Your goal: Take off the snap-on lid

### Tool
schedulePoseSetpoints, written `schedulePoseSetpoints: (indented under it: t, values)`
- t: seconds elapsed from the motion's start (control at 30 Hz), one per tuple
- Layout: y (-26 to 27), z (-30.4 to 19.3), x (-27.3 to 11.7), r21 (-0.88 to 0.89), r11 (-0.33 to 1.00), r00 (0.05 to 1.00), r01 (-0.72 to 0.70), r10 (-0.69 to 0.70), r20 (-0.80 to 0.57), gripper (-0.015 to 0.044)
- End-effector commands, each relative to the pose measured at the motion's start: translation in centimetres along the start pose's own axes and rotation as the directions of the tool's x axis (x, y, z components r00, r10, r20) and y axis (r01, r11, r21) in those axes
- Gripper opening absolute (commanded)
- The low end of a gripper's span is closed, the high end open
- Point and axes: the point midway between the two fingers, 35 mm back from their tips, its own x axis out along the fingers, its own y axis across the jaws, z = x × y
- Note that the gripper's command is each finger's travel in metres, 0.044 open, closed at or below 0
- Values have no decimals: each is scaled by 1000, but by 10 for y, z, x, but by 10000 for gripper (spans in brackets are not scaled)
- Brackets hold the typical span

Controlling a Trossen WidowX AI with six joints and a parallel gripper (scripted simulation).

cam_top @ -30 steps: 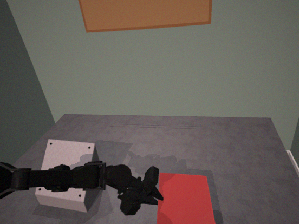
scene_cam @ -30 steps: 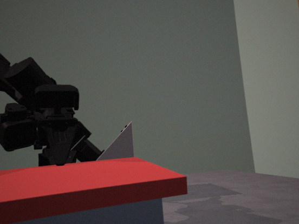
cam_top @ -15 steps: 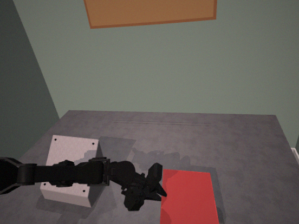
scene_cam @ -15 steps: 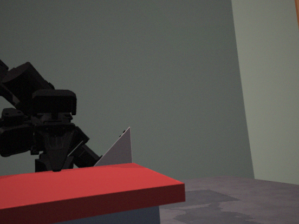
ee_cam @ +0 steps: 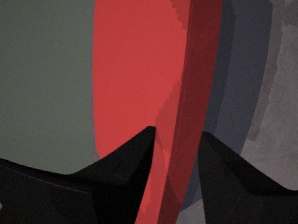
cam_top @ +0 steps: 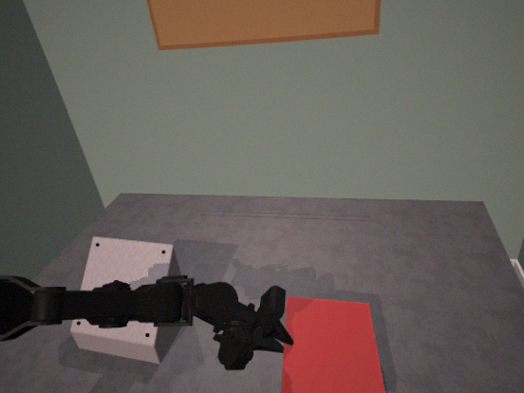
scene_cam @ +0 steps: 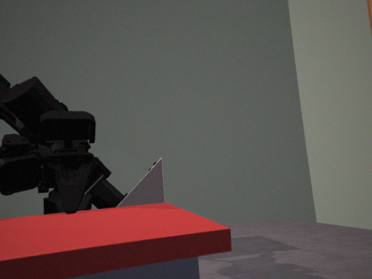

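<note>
The flat red lid (cam_top: 329, 342) (scene_cam: 135, 229) (ee_cam: 140, 60) lies right side up on top of the blue storage box (scene_cam: 168, 267) (ee_cam: 250, 60). No gap shows between lid and box in the exterior view. My gripper (cam_top: 288, 346) (scene_cam: 71, 211) (ee_cam: 177, 136) is shut on the lid's side at its left edge in the top view. In the wrist view one finger is over the red top and the other is outside the dark red rim. The lid hides the box in the top view, and the lid's near end is cut off there.
A pale block (cam_top: 128, 256) (scene_cam: 148, 192) with dark holes and a sloping top stands left of the lid in the top view, under my arm (cam_top: 138, 304). The grey table (cam_top: 294, 237) ends at a wall bearing an orange panel (cam_top: 266, 19).
</note>
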Motion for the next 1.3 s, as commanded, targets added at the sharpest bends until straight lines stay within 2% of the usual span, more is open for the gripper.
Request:
schedulePoseSetpoints:
  t: [0.0,1.27]
  values:
    - [0,0,1,0,1000,1000,0,0,0,0]
    - [19,0,-9,-1,1000,1000,5,-5,-2,0]
